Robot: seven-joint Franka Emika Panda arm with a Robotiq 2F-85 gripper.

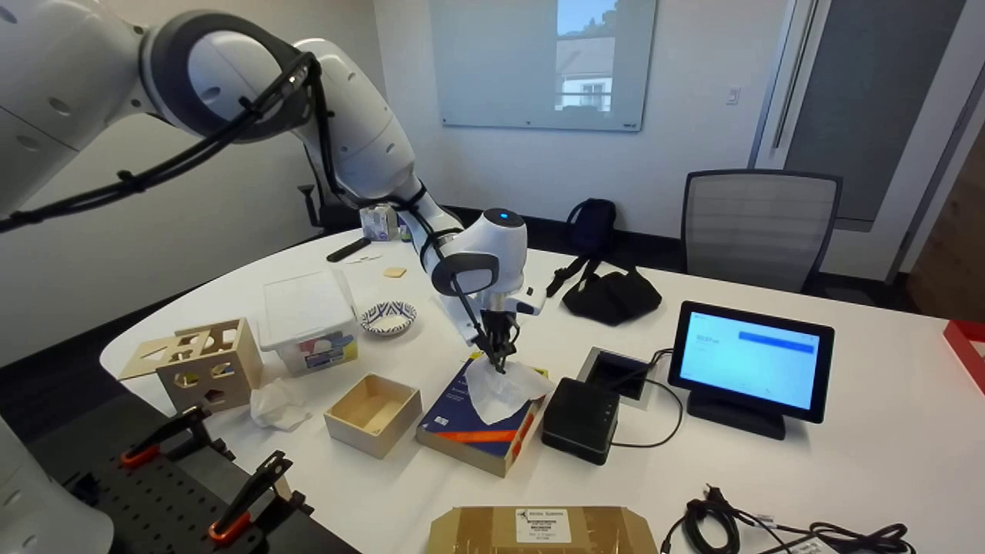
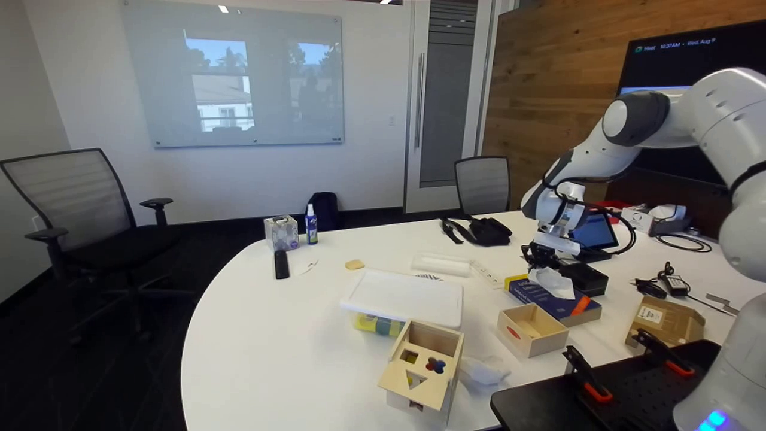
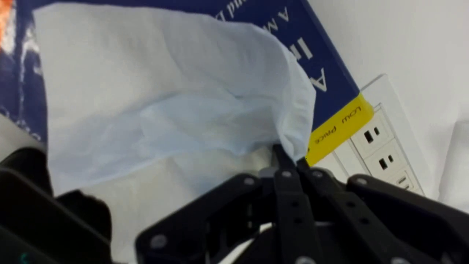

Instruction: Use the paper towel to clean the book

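The thick dark blue book [image 1: 454,408] lies flat on the table; it also shows in an exterior view [image 2: 541,298] and in the wrist view [image 3: 331,101]. The white paper towel [image 1: 496,392] drapes over its cover and hides much of it; it also shows in an exterior view [image 2: 552,282] and in the wrist view [image 3: 165,91]. My gripper [image 1: 500,365] is over the book's far part, pointing down. In the wrist view the gripper [image 3: 295,161] is shut on a pinched corner of the towel, near the book's yellow band. The lower towel edge reaches past the cover's side.
A flat black device [image 1: 581,419] stands close beside the book. An open wooden box [image 1: 373,415] is on the other side. A second crumpled white paper [image 1: 278,404], a shape-sorter box [image 1: 212,365], a tablet screen [image 1: 750,362] and a cardboard box [image 1: 542,531] are around.
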